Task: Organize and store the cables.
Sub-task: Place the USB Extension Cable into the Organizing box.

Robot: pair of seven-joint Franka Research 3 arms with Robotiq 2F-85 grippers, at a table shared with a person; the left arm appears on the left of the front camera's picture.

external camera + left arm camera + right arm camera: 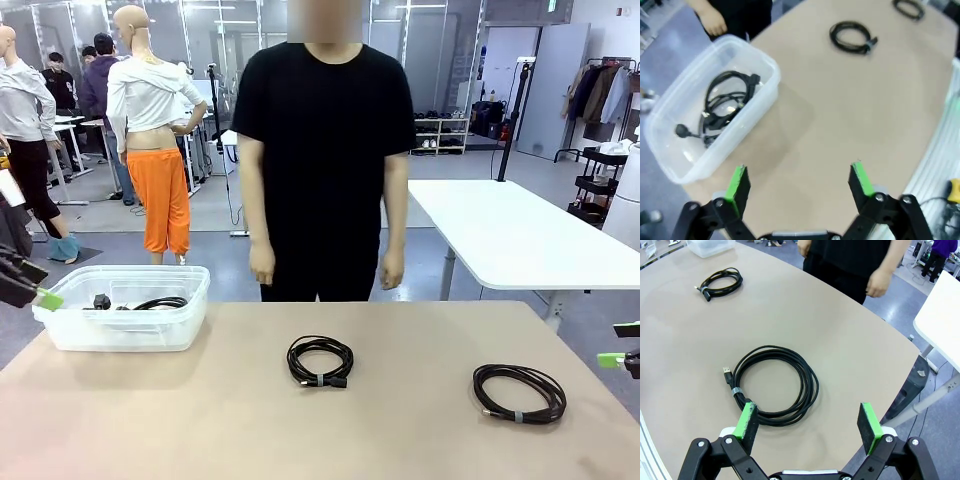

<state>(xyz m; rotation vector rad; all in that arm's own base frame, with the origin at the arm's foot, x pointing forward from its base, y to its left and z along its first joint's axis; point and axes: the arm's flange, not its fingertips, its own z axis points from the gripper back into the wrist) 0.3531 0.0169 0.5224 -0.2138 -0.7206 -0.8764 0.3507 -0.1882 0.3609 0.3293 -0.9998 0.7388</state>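
Tabletop (200, 430): one cable (725, 100) binned at 10 o'clock. Left gripper (799, 182), right gripper (810, 422) gape empty; middle coil (519, 393) wants grasping next, I judge.

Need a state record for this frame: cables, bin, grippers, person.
bin: clear plastic, no lid, left end of the table
stored cable: one, inside the bin
middle cable: coiled, flat on the table, untouched
right cable: coiled, flat on the table, untouched
left gripper: open, empty, beside the bin
right gripper: open, empty, near the right cable
person: standing at far side, hands down
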